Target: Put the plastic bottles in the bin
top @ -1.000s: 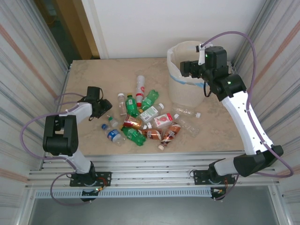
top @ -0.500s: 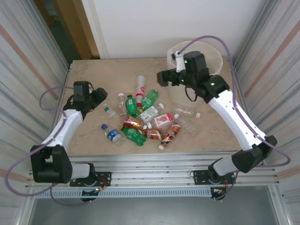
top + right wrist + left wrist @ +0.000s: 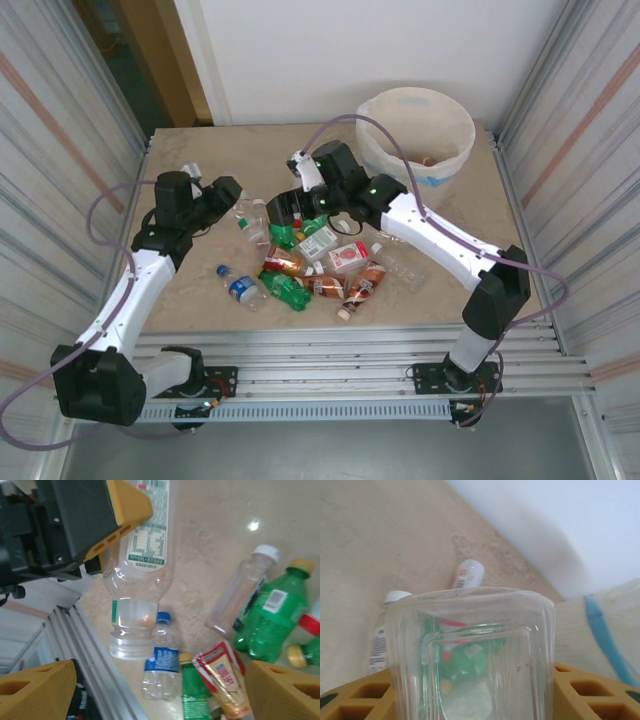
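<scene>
Pinching a clear, square-sided plastic bottle (image 3: 470, 655) at its base end, the left tool (image 3: 231, 197) holds it toward the worktop's (image 3: 200, 150) left side, cap end pointing away. The right tool (image 3: 284, 211), fingers spread and empty, hangs over the heap of bottles (image 3: 288, 290) mid-worktop: glossy clear, green and brown-filled, with crinkled labels. One round cream bin (image 3: 455, 150), bag-lined, stands in the far right corner. The worktop is beige and stone-patterned, between ribbed metal side walls (image 3: 60, 120). Roughly a dozen bottles lie loose; the arm hides some.
</scene>
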Controlling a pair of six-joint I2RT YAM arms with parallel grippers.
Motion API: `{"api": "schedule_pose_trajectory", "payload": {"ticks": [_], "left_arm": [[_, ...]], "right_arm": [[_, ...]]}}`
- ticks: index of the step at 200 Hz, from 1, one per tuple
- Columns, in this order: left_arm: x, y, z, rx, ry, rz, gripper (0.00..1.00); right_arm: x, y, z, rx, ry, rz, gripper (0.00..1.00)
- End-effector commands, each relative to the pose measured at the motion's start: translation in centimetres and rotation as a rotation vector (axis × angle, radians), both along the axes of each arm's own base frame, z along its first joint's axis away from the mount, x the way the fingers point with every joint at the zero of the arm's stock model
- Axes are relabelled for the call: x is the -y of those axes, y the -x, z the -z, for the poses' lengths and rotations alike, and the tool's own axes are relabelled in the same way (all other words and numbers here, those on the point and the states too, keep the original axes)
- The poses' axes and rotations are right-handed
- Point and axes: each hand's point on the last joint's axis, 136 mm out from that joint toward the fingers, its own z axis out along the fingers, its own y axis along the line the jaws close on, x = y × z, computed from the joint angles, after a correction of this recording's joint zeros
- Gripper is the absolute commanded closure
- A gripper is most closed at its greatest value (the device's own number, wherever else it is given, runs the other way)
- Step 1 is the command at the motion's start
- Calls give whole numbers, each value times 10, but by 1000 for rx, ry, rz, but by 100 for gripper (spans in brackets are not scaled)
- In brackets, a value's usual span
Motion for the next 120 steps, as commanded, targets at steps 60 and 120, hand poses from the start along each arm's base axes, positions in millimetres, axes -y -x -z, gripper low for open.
{"api": "schedule_pose_trajectory", "payload": {"ticks": [60,120], "left_arm": [[35,3,-32,90,115,96,64],[49,2,-34,96,138,130,64]], "right_arm": [[-47,12,12,-97,-60,-111,28],[-60,10,26,-99,-17,-120,45]]}}
